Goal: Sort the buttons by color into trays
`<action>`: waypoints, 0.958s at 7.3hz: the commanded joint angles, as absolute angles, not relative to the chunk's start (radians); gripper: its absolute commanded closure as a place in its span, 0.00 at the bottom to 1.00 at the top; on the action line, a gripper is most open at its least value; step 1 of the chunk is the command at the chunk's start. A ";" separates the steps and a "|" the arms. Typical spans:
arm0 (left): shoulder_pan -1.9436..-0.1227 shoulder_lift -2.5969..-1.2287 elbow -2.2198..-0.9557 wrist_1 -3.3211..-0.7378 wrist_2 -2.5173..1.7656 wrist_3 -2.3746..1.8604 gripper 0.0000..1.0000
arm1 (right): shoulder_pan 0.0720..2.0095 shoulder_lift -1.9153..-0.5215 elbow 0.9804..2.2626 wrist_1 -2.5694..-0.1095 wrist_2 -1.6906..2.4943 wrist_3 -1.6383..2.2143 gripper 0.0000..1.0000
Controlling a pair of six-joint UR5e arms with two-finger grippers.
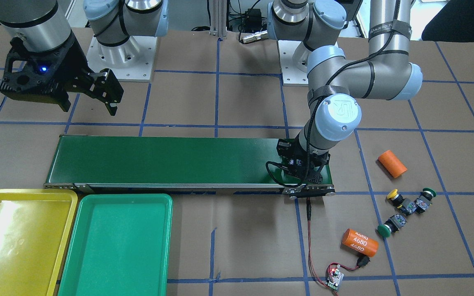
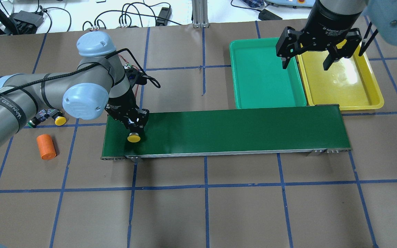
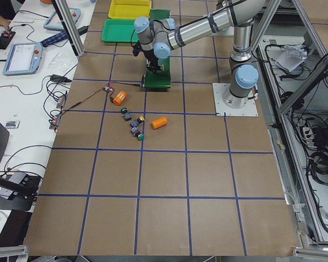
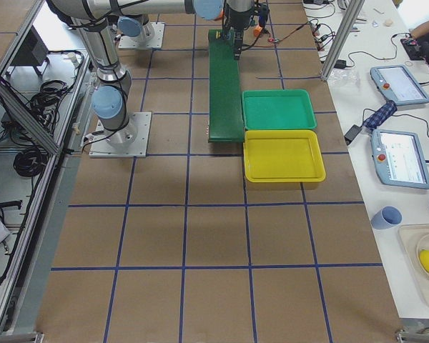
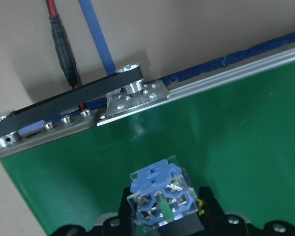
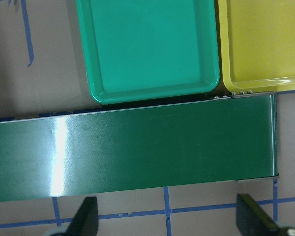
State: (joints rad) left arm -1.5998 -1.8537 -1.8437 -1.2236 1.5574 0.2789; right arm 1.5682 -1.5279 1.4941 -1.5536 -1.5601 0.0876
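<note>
My left gripper (image 2: 134, 126) is shut on a yellow button (image 2: 133, 137) and holds it low over the left end of the conveyor belt (image 2: 226, 129). The left wrist view shows the button's blue terminal block (image 5: 162, 194) between the fingers. One yellow button (image 1: 393, 195) and two green buttons (image 1: 427, 193) (image 1: 385, 229) lie on the table beside the belt. My right gripper (image 2: 317, 58) is open and empty, high above the green tray (image 2: 264, 75) and the yellow tray (image 2: 346, 82). Both trays are empty.
An orange cylinder (image 1: 392, 163) lies beyond the loose buttons, and one marked 4680 (image 1: 359, 242) lies nearer. A small circuit board (image 1: 334, 277) with red wires runs to the belt's end. The trays stand side by side against the belt's other end.
</note>
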 commanded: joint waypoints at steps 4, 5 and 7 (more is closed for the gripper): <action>-1.575 -1.877 -1.612 -1.329 1.526 0.122 0.00 | 1.569 -1.529 1.494 -1.552 -1.560 0.087 0.00; -1.537 -1.937 -1.507 -1.377 1.534 0.121 0.00 | 1.569 -1.528 1.494 -1.554 -1.560 0.087 0.00; -1.429 -2.119 -1.342 -1.332 1.526 0.048 0.00 | 1.569 -1.529 1.494 -1.554 -1.560 0.087 0.00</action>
State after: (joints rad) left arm -1.4910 -2.0078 -1.4503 -1.3541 1.5315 0.1063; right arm 1.5699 -1.5289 1.4941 -1.5531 -1.5607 0.0874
